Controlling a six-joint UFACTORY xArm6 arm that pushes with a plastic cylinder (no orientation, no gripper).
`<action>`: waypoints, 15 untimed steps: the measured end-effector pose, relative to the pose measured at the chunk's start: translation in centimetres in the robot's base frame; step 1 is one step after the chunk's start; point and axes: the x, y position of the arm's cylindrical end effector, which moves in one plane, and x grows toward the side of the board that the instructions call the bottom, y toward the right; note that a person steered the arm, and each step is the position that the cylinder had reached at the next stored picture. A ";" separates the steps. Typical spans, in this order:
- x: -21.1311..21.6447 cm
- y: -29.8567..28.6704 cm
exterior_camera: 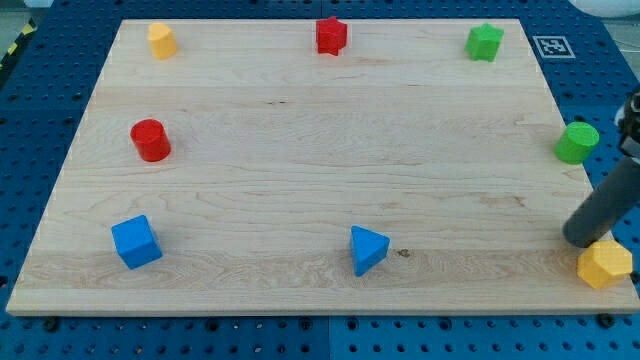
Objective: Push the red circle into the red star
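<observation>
My tip [580, 240] sits at the far 4 o'clock edge of the table [300, 200], just above and touching or nearly touching the yellow block [605, 264], which reads as a hexagonal shape at the corner. There is no pincer on this arm, only the dark rod, so nothing opens, closes or grips. At 12 o'clock from my tip, near but apart, stands the green cylinder [577, 142] on the table's edge.

Further out, the blue triangle [368, 249] lies at about 6 o'clock of the table, and the blue cube [135, 242] at 8 o'clock. The green star-like block [484, 42] is at 1 o'clock, the yellow block [162, 41] at 11 o'clock.

The task's things are well apart from my tip. The red circle [151, 140] stands at 9 o'clock of the table, near the left edge. The red star [331, 36] stands at 12 o'clock, at the top edge. Nothing lies between the 2.

Risks, as I judge them: my tip must cross the whole table and get to the 7 o'clock side of the red circle. A low crossing could knock the blue triangle or blue cube. Leaving carelessly could shove the yellow hexagon off the corner. The circle is round, so an off-centre push would let it slip sideways past my tip. The star sits at the edge, so too hard a push could drive both off the table.
</observation>
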 end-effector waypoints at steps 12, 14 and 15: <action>-18.0 -45.6; -15.8 -47.0; -12.5 -47.0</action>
